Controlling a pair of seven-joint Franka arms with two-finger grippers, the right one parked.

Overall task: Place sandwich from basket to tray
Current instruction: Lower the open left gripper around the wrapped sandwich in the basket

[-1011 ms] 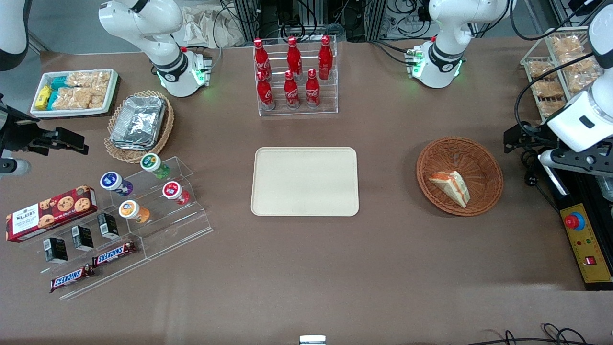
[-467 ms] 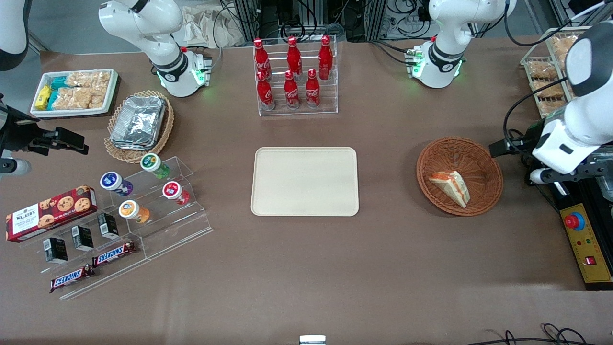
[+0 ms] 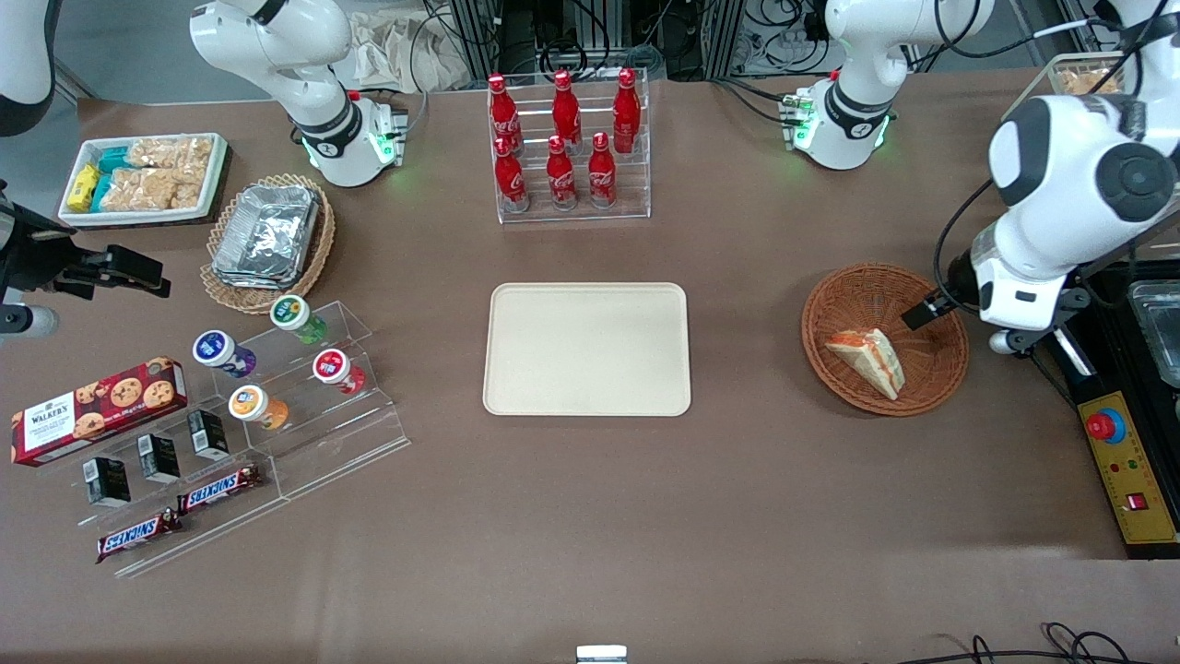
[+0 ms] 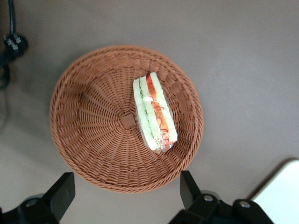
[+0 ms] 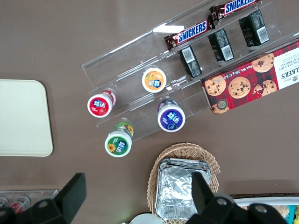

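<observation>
The sandwich (image 3: 867, 360) is a white bread wedge with orange-red and green filling. It lies in the reddish-brown wicker basket (image 3: 933, 361), off the basket's middle toward the front camera. It also shows in the left wrist view (image 4: 154, 112), inside the basket (image 4: 93, 121). My left gripper (image 3: 929, 310) is open and empty. It hovers above the basket's rim on the working arm's end, apart from the sandwich; its black fingers (image 4: 189, 189) stand wide apart. The cream-beige tray (image 3: 586, 349) lies bare at the table's middle; a corner of it shows in the left wrist view (image 4: 280, 191).
An acrylic rack of red cola bottles (image 3: 564, 148) stands farther from the camera than the tray. A yellow control box with a red button (image 3: 1120, 461) and a wire rack of snack bags (image 3: 1051, 138) lie beside the basket. Snack displays and a foil-container basket (image 3: 267, 235) lie toward the parked arm's end.
My left arm has swung in from the table's edge toward the basket. Its gripper now hangs over the basket's rim. The sandwich, basket and tray have not moved.
</observation>
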